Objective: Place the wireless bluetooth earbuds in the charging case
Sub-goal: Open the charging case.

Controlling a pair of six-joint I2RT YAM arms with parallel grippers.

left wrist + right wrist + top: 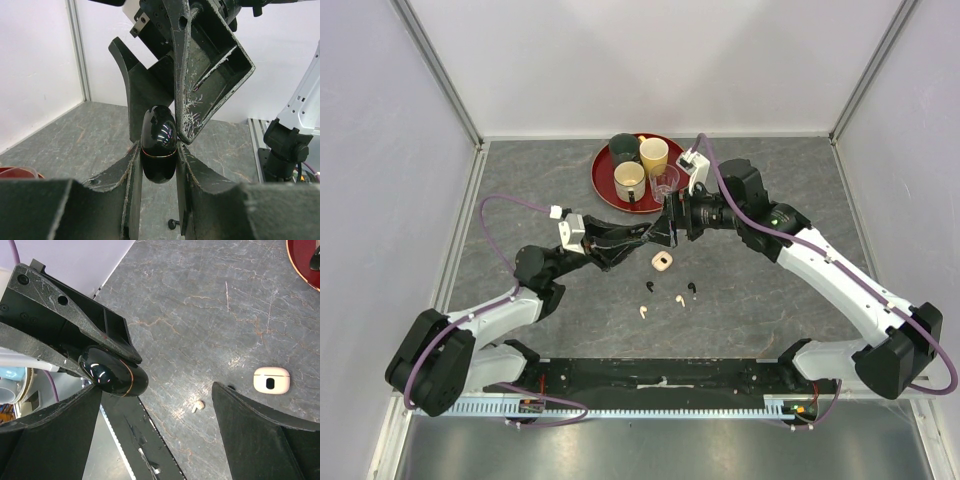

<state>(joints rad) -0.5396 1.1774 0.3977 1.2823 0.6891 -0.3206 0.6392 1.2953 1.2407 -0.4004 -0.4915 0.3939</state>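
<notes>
Closest to the arm bases, the four wireless earbuds lie loose on the grey counter. One cream-white earbud is nearest, a second cream-white earbud is just beyond it, and one black earbud and a second black earbud sit either side a little further in. They are near one another but apart, and none is in a case yet. Just past them a white charging case rests flat on the counter; I cannot tell whether its lid is up. Above that spot the two arms meet in mid-air. The left tool is clamped on a glossy black charging case, pinching its lower half so the copper seam and rounded top stand clear. To my eye that presents the lid to the other arm. The right tool is spread wide and holds nothing. One finger is right against the upper end of the case, which looks like a reach to prise it open while the left steadies it. Furthest back, a red tray carries the cups, well clear of the work.
</notes>
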